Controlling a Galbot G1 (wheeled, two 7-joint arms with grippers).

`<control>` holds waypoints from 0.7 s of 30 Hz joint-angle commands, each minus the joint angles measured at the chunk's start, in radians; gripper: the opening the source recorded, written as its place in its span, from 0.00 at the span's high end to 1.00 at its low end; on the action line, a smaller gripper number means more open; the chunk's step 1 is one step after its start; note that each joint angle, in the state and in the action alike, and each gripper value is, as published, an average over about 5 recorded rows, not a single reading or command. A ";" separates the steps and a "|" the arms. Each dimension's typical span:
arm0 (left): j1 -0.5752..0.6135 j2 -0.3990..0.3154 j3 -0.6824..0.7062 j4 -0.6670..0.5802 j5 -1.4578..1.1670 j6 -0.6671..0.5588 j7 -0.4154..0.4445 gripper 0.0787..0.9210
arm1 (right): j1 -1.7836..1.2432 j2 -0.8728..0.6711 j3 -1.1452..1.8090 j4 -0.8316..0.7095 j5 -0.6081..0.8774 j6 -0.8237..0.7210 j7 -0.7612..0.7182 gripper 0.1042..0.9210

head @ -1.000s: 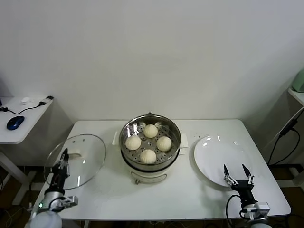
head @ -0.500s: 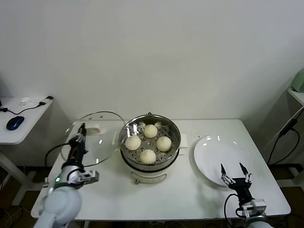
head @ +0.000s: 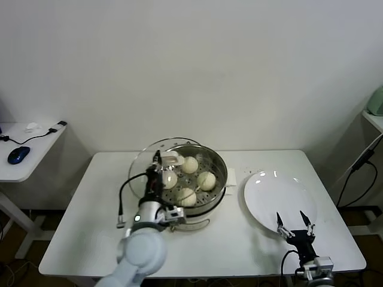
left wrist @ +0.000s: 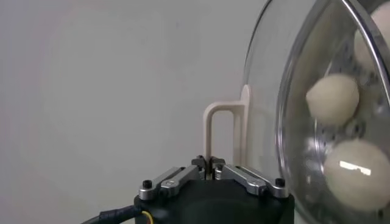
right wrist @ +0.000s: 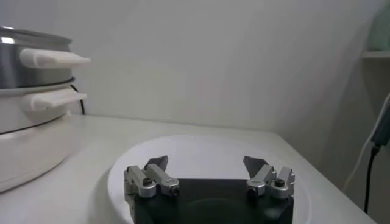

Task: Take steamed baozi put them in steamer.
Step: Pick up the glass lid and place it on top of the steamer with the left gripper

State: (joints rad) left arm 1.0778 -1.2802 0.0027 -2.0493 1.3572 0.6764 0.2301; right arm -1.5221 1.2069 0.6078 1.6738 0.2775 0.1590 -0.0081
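Several cream-white steamed baozi (head: 190, 164) lie on the perforated tray inside the shiny steamer (head: 222, 173) at the table's middle. My left gripper (head: 158, 160) is shut on the white handle (left wrist: 222, 131) of a clear glass lid (left wrist: 268, 91). It holds the lid tilted over the steamer's left side, partly in front of the buns. Through the glass the left wrist view shows three baozi (left wrist: 332, 98). My right gripper (head: 294, 222) hangs open and holds nothing at the near edge of the white plate (head: 275, 191), and the right wrist view shows its open jaws (right wrist: 206, 164) over the plate (right wrist: 201, 146).
The steamer's white base and side handles (right wrist: 52, 58) stand left of the plate. A low side table with a blue mouse (head: 19, 153) and cables is off the table's left end. A shelf and a hanging cable (head: 359, 164) are at the right.
My left arm has lifted the glass lid from the table's left end and carried it right, up over the steamer. The right gripper has stayed open and shifted slightly toward the near edge.
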 commanded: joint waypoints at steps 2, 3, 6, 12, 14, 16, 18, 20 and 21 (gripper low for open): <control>-0.082 -0.187 0.188 0.126 0.180 0.068 0.036 0.93 | -0.002 0.004 -0.002 -0.015 -0.003 0.019 0.004 0.12; -0.084 -0.194 0.189 0.139 0.183 0.068 0.032 0.93 | -0.003 0.005 -0.002 -0.017 -0.003 0.021 0.005 0.12; -0.087 -0.208 0.191 0.168 0.189 0.067 0.023 0.93 | -0.003 0.006 -0.001 -0.019 -0.002 0.025 0.006 0.12; -0.087 -0.217 0.172 0.216 0.193 0.069 0.009 0.93 | -0.008 0.008 0.001 -0.018 0.002 0.034 0.008 0.12; -0.087 -0.219 0.166 0.228 0.192 0.069 0.002 0.93 | -0.010 0.011 0.000 -0.014 0.005 0.034 0.009 0.12; -0.087 -0.219 0.159 0.238 0.193 0.068 -0.008 0.93 | -0.010 0.015 0.000 -0.009 0.006 0.034 0.011 0.12; -0.086 -0.217 0.150 0.249 0.193 0.066 -0.020 0.93 | -0.008 0.020 0.001 -0.006 0.004 0.034 0.011 0.12; -0.082 -0.213 0.140 0.257 0.196 0.063 -0.030 0.93 | -0.006 0.022 0.002 -0.008 0.001 0.034 0.012 0.12; -0.079 -0.211 0.135 0.260 0.198 0.060 -0.035 0.93 | -0.005 0.022 0.002 -0.009 0.000 0.035 0.012 0.12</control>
State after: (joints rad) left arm 1.0028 -1.4666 0.1369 -1.8512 1.5257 0.7325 0.2205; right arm -1.5287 1.2247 0.6088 1.6634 0.2797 0.1900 0.0020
